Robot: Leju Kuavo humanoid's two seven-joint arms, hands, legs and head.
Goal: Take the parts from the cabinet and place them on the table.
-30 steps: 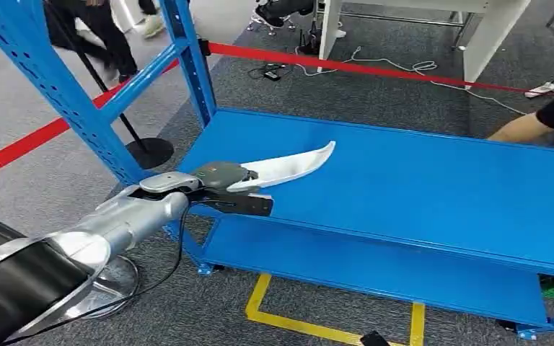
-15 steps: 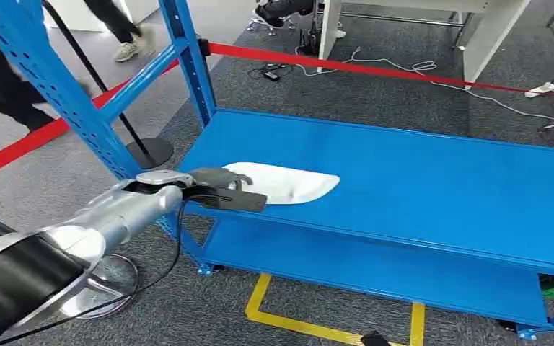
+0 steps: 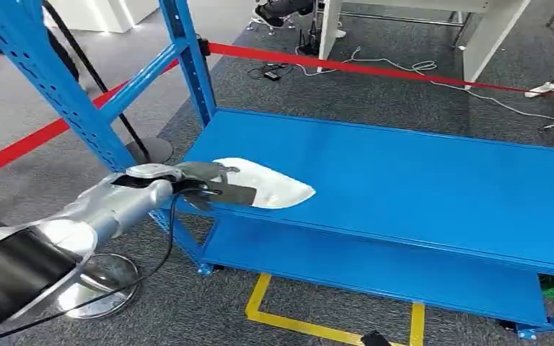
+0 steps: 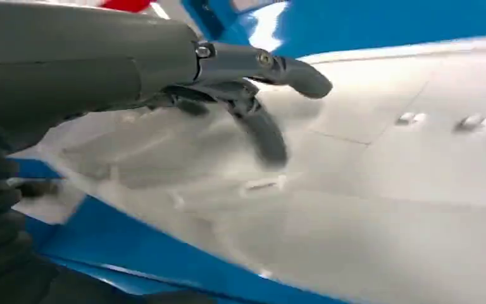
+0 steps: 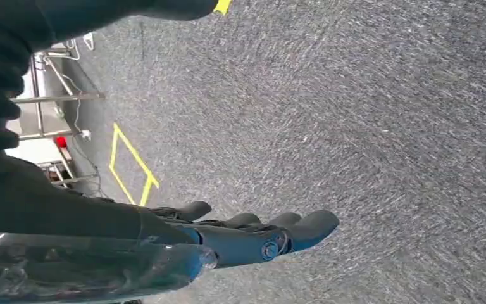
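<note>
A flat white curved part (image 3: 274, 186) lies across the front left corner of the blue cabinet shelf (image 3: 418, 180). My left hand (image 3: 213, 184) grips its near end, thumb and dark fingers over its upper surface at the shelf's edge. In the left wrist view the hand's fingers (image 4: 259, 126) lie over the part's broad white surface (image 4: 386, 190). My right hand (image 5: 253, 231) hangs over grey carpet, its fingers stretched out and holding nothing.
Blue perforated uprights (image 3: 187, 58) rise at the shelf's left end, with a lower shelf (image 3: 375, 270) beneath. A red barrier tape (image 3: 375, 72) runs behind. Cables and white table legs (image 3: 476, 36) stand at the back. Yellow floor tape (image 3: 260, 303) marks the front.
The white part has turned from tilted edge-up to lying flat, and has slid toward the shelf's front left corner with my left hand. A person's arm at the right has gone.
</note>
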